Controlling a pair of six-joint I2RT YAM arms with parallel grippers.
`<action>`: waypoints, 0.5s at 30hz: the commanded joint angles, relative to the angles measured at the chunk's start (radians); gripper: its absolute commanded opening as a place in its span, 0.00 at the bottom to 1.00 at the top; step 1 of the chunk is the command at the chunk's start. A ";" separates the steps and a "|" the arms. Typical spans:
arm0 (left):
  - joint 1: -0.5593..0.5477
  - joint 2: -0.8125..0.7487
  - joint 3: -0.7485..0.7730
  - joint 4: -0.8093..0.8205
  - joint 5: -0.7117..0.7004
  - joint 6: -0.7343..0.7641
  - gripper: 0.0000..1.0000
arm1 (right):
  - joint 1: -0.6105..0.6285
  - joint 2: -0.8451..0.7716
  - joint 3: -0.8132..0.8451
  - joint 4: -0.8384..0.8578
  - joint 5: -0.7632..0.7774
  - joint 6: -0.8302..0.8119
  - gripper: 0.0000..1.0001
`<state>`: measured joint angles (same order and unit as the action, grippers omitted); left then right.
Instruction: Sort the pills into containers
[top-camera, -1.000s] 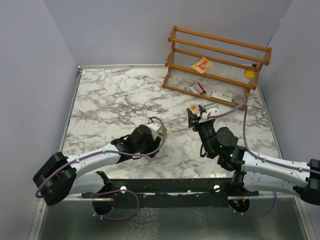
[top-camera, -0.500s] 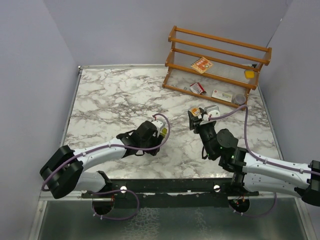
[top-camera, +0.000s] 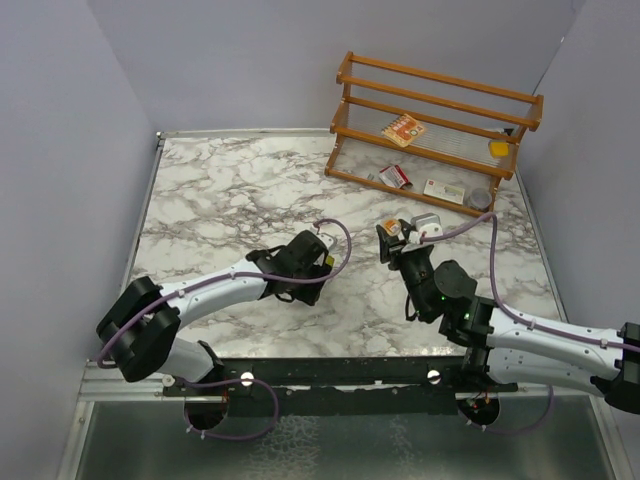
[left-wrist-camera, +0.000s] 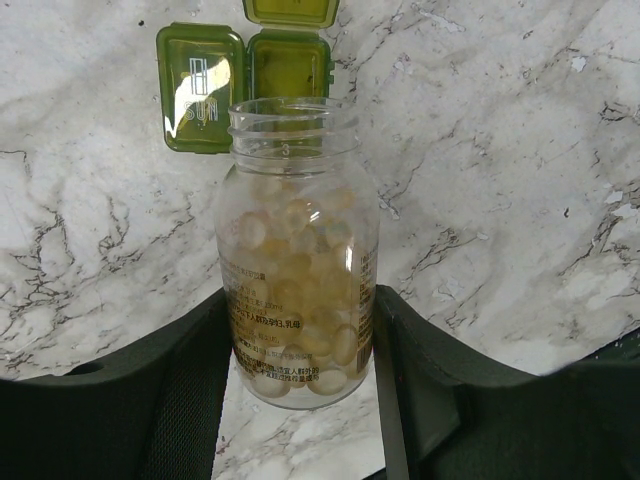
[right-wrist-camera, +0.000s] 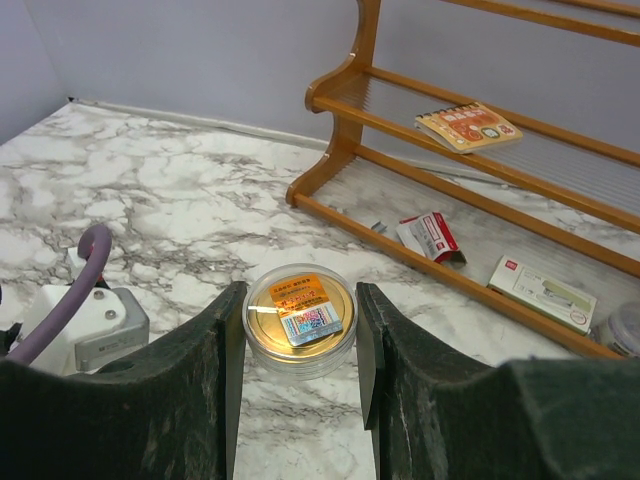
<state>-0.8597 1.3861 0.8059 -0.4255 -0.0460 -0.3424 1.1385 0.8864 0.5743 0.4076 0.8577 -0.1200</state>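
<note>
My left gripper is shut on the clear bottle, which is uncapped and holds several pale yellow pills. The bottle's mouth points at the olive-green pill box, which lies on the marble just beyond it with lids flipped open. In the top view the left gripper is at mid-table; the pill box is partly hidden there. My right gripper is shut on the bottle's round clear cap, which has a gold inside and an orange label. In the top view the right gripper is right of the left one.
A wooden rack stands at the back right. It holds an orange booklet, a red-and-white carton, a white carton and a flat yellow block. Grey walls close in both sides.
My left gripper has turned a little, almost in place, with the bottle. My right gripper has shifted only slightly, still holding the cap.
</note>
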 joint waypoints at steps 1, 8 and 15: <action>-0.004 0.034 0.064 -0.088 -0.020 0.020 0.00 | -0.001 -0.031 -0.012 -0.017 0.016 0.017 0.01; -0.004 0.070 0.116 -0.163 -0.015 0.034 0.00 | -0.001 -0.045 -0.023 -0.020 0.020 0.022 0.01; -0.003 0.097 0.158 -0.207 -0.005 0.054 0.00 | 0.000 -0.048 -0.025 -0.027 0.021 0.026 0.01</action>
<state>-0.8597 1.4639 0.9142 -0.5800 -0.0460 -0.3153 1.1385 0.8520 0.5640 0.3935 0.8581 -0.1081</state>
